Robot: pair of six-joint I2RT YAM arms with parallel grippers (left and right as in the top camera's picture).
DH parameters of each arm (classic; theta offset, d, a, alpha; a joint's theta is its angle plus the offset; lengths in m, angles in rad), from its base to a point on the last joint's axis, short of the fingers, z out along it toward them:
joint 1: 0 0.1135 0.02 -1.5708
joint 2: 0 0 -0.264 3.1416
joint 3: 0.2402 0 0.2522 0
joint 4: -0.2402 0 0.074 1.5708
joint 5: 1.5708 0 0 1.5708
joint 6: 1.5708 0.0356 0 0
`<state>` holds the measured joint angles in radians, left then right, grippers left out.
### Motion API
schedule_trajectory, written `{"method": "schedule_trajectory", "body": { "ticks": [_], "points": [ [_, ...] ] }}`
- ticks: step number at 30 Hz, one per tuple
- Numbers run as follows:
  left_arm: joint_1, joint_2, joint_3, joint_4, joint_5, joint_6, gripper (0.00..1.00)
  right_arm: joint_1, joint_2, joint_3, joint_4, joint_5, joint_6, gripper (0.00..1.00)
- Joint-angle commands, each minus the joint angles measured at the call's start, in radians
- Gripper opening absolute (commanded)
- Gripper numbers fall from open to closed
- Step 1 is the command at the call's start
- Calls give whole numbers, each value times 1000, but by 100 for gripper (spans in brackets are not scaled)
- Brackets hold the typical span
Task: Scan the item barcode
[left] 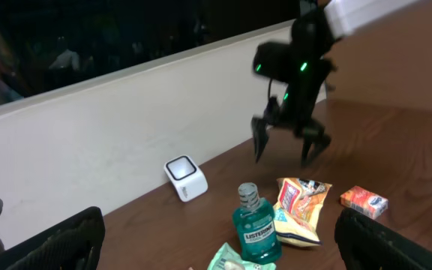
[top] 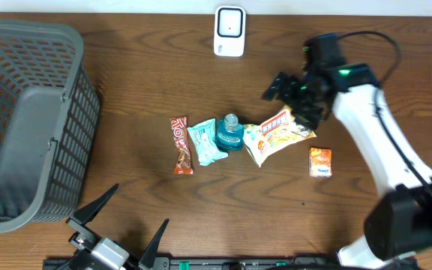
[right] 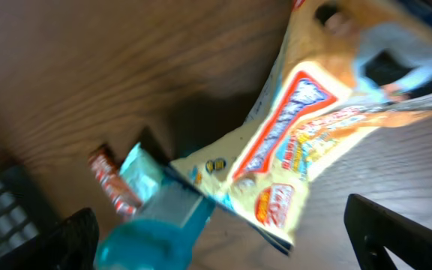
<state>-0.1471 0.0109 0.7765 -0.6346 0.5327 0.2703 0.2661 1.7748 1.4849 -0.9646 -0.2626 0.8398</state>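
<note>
You are seeing a brown wooden table (top: 141, 90), white wall (left: 88, 142) running along its far edge | snack bag (top: 276, 133) lying flat right of centre | right gripper (left: 283, 154) hovering above it, fingers spread, empty | left gripper (top: 141, 202) sitting open at near edge

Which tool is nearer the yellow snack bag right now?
Right. The right tool hangs open above one end of the snack bag; the left tool sits open at the near edge of the table, well away.

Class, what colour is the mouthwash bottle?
The bottle is teal; the left wrist view shows it best.
</note>
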Motion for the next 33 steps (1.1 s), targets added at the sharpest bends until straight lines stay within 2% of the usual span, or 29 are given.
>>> {"method": "schedule_trajectory", "body": {
  "ticks": [1,5,6,7,9,11,17,20,22,27,31,33],
  "points": [
    [1,-8,-7,3,-2,14,98,43,116,-2,29,65,132,99],
    [1,-8,-7,3,-2,14,98,49,238,-2,60,63,175,97],
    [1,-8,-7,3,-2,14,98,49,275,-2,59,62,177,87],
    [1,-8,-7,2,-2,14,98,48,319,-2,47,58,177,56],
    [1,-8,-7,2,-2,14,98,47,361,-2,12,35,177,22],
    [1,-8,-7,2,-2,14,98,39,383,-2,-22,-14,175,1],
    [1,-8,-7,2,-2,14,98,-60,376,6,-119,-274,84,1],
    [1,-8,-7,2,-2,14,98,-157,376,6,-218,-514,-94,1],
    [1,-8,-7,2,-2,14,98,-209,376,6,-297,-606,-201,1],
    [1,-8,-7,2,-2,14,98,-288,376,6,-491,-703,-364,1],
    [1,-8,-7,2,-2,14,98,-314,376,5,-738,-753,-457,1],
    [1,-8,-7,2,-2,14,98,-312,374,3,-738,-768,-463,2]
  ]
}}
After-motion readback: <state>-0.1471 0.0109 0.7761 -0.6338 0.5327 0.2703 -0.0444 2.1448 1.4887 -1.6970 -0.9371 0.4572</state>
